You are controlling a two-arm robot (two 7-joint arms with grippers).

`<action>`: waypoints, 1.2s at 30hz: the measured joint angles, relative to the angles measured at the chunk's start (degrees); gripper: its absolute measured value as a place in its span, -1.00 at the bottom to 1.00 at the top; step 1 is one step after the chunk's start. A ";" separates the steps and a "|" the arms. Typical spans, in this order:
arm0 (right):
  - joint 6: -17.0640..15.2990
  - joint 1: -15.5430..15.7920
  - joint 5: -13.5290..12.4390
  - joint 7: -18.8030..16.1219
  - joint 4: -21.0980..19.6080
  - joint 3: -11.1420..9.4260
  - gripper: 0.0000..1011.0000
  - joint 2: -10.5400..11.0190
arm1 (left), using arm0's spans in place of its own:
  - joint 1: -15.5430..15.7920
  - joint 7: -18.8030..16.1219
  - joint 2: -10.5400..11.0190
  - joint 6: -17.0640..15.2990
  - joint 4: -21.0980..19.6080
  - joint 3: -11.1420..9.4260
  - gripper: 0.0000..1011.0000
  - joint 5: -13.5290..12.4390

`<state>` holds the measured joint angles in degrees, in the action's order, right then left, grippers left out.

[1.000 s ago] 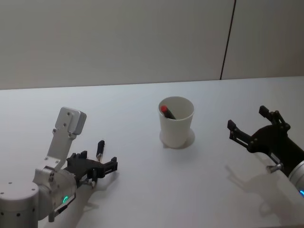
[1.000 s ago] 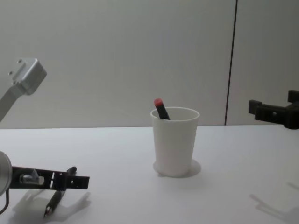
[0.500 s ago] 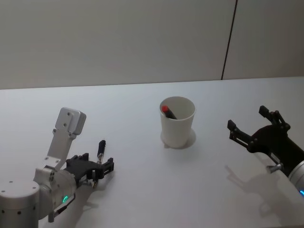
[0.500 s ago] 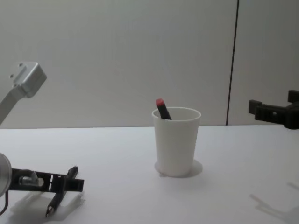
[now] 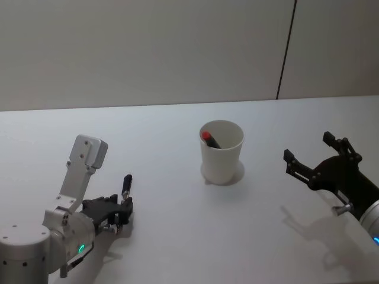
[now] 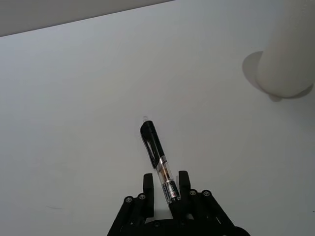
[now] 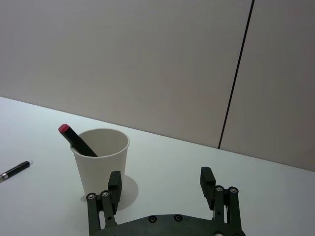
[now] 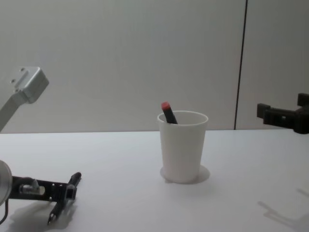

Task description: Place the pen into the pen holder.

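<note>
One pen (image 6: pixel 157 153): black cap, clear barrel, lying on the tabletop (image 5: pixel 195 248), barrel end between the left jaws, cap pointing out ahead of them.
Left jaws: closing around the barrel, low over the tabletop.
Cup (image 5: pixel 221 152): upright, well ahead and to the right of the left jaws; a red-tipped marker (image 5: pixel 208 138) leans inside.
Right jaws: spread wide, empty, with the cup well off to their left.
Handling: light, stiff, smooth plastic, likely slippery; a hold nearer mid-barrel should tip less.
Cup risk: thin paper, probably easy to knock over.
Surroundings: bare white tabletop, plain grey wall (image 5: pixel 148 47).
</note>
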<state>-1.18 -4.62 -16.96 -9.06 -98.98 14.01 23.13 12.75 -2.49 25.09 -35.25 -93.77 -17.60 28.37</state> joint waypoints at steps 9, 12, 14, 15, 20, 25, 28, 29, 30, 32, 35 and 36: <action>0.00 0.00 0.00 0.00 0.00 0.00 0.98 0.00 | -0.03 0.02 -0.20 -0.32 0.05 0.09 -0.71 -0.18; 0.00 0.00 0.00 0.00 0.00 0.00 0.98 0.00 | -0.04 0.04 -0.28 -0.39 0.09 0.12 -0.73 -0.25; 0.00 0.00 0.00 0.00 0.00 0.00 0.98 0.00 | -0.04 0.06 -0.32 -0.44 0.11 0.14 -0.73 -0.29; 0.00 0.00 0.00 0.00 0.00 0.00 0.98 0.00 | -0.05 0.07 -0.36 -0.47 0.13 0.15 -0.73 -0.32; 0.00 0.00 0.00 0.00 0.00 0.00 0.98 0.00 | -0.07 0.17 -0.47 -0.56 0.18 0.23 -0.73 -0.43; 0.00 0.00 0.00 0.00 0.00 0.00 0.98 0.00 | -0.10 0.25 -0.54 -0.39 0.20 0.31 -0.73 -0.57; 0.00 0.00 0.00 0.00 0.00 0.00 0.98 0.00 | -0.15 0.25 -0.55 0.11 0.21 0.39 -0.73 -0.74; 0.00 0.00 0.00 0.00 0.00 0.00 0.98 0.00 | -0.17 0.21 -0.55 0.30 0.22 0.43 -0.73 -0.80; 0.00 0.00 0.00 0.00 0.00 0.00 0.98 0.00 | -0.20 0.13 -0.56 0.78 0.21 0.50 -0.73 -0.90; 0.00 0.00 0.00 0.00 0.00 0.00 0.98 0.00 | -0.23 0.00 -0.55 1.45 0.16 0.58 -0.73 -1.07; 0.00 0.00 0.00 0.00 0.00 0.00 0.98 0.00 | -0.33 -0.28 -0.52 2.81 0.01 0.76 -0.73 -1.38; 0.00 0.00 0.00 0.00 0.00 0.00 0.98 0.00 | -0.36 -0.48 -0.50 3.74 -0.10 0.86 -0.73 -1.60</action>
<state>-1.18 -4.62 -16.96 -9.06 -98.98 14.01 23.13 12.39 -2.97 24.59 -31.51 -93.86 -16.74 26.78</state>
